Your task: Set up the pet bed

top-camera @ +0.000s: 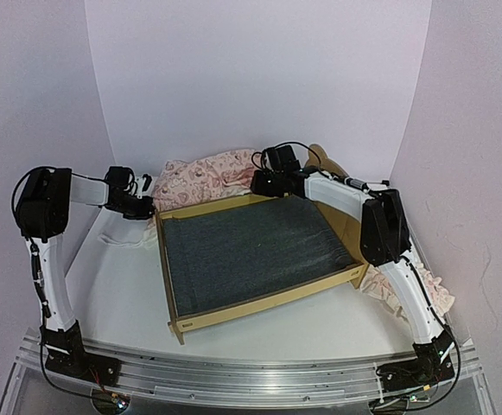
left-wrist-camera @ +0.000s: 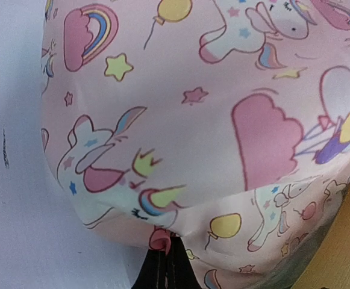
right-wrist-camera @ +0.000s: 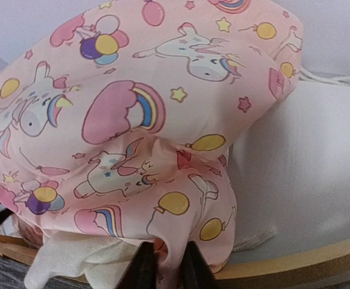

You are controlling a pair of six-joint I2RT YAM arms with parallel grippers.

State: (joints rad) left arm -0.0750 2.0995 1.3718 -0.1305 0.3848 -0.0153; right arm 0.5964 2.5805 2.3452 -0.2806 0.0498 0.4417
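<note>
The pet bed [top-camera: 268, 304], a pale-wood frame with a dark grey fabric base, lies in the middle of the table, its headboard [top-camera: 318, 154] behind my right arm. A pink unicorn-print quilt [top-camera: 203, 177] is bunched against the bed's far edge. My left gripper [top-camera: 149, 206] is at the quilt's left end. In the left wrist view the left gripper [left-wrist-camera: 165, 256] is shut on a small fold of quilt [left-wrist-camera: 211, 120]. My right gripper [top-camera: 255, 181] is at the quilt's right end. In the right wrist view the right gripper [right-wrist-camera: 168, 253] pinches a pleat of quilt [right-wrist-camera: 138, 120] just above the bed's wooden rail [right-wrist-camera: 307, 259].
A ruffled pink pillow [top-camera: 432, 298] lies on the table beside my right arm's base. A thin white tie of the quilt lies left of the bed. White walls enclose the table on three sides. The quilt's white fleecy underside [right-wrist-camera: 72, 259] hangs over the bed rail.
</note>
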